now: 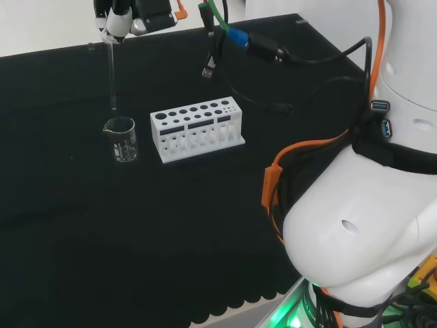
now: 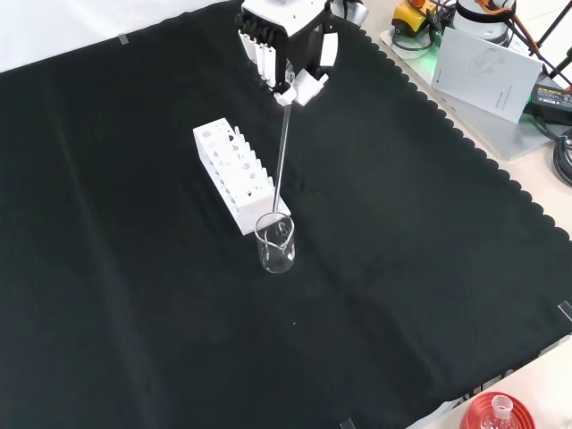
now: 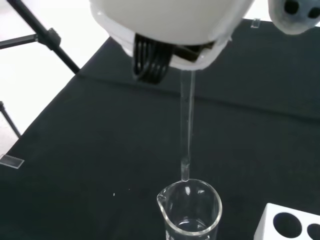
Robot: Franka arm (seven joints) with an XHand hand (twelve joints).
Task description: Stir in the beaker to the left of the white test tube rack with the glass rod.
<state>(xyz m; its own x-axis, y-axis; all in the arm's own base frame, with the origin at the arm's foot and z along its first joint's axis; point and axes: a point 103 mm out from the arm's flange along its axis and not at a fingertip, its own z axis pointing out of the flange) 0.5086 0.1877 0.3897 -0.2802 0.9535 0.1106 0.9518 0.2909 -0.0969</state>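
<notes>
Head view, from its left: the hand (image 1: 117,20) hangs at the top edge, its fingers pinched on the upper end of the glass rod (image 1: 112,75); the rod hangs nearly upright, its lower tip just above the rim of the beaker (image 1: 121,139); the beaker stands upright on the black cloth (image 1: 102,225), just left of the white rack (image 1: 196,128); right of that rise the arm's white links (image 1: 362,225). From the wrist camera the rod's tip sits over the beaker's mouth, above the rim, and a little clear liquid shows at the bottom.
</notes>
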